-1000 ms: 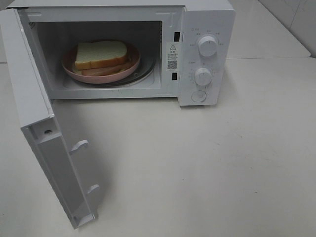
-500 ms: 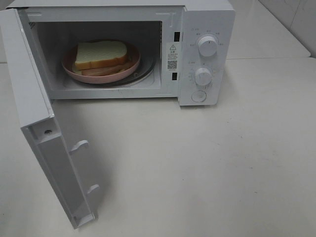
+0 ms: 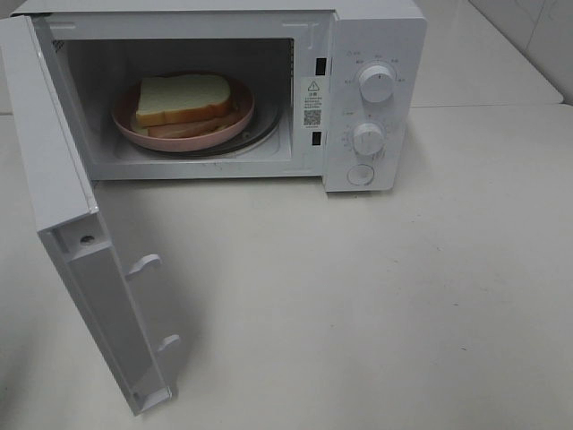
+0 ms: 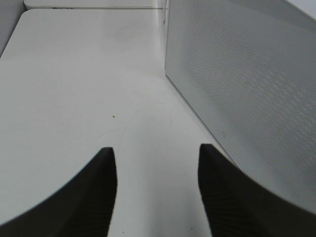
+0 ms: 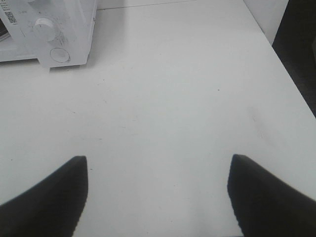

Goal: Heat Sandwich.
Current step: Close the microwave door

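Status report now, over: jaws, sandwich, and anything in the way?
Left jaws apart, empty. Right jaws wide apart, empty. Sandwich on pink plate inside microwave. Door open, not yet shut; nothing seen in its swing.

L jaws partly apart, R jaws wide apart, both empty.

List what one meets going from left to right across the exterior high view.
Open white microwave door → pale yellow square sandwich on round pink plate → small printed warning sticker → white round upper dial.

Microwave (image 3: 376,54) sticker (image 3: 312,100): warning triangle, probably QR (unreadable).
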You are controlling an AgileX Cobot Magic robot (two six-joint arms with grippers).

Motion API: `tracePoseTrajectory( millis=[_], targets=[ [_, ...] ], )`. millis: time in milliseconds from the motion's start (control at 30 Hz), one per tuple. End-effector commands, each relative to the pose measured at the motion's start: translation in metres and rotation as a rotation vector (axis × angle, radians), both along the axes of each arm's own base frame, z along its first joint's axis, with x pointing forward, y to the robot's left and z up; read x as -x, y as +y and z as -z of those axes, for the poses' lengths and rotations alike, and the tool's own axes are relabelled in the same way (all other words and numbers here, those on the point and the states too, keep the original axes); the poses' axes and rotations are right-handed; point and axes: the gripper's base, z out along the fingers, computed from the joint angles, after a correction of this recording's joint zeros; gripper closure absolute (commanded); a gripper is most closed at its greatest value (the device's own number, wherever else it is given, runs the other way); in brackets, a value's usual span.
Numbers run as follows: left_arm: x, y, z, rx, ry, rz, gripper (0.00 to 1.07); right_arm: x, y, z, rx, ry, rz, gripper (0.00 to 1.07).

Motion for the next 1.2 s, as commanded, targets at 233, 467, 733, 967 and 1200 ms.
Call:
tracePoseTrajectory(
  millis=[233,467,733,967,1200],
  targets=[
    [-0.038,0.001,0.008,-0.007,0.015,-0.013,1.07,0.004,0.000,0.000,-0.003,-0.036,0.004,0.32],
    [-0.064,0.001,0.008,-0.022,-0.063,-0.018,1.07,0.004,0.000,0.000,-0.003,-0.036,0.004,0.32],
    [-0.092,0.002,0.026,-0.040,-0.186,-0.021,1.07,0.004,0.000,0.000,-0.003,-0.036,0.004,0.32],
    [-0.099,0.001,0.042,-0.072,-0.305,0.002,1.07,0.004,0.000,0.000,-0.003,-0.036,0.004,0.32],
    [-0.107,-0.005,0.060,-0.134,-0.355,0.097,1.07,0.004,0.000,0.000,-0.003,-0.036,0.004,0.32]
  ],
)
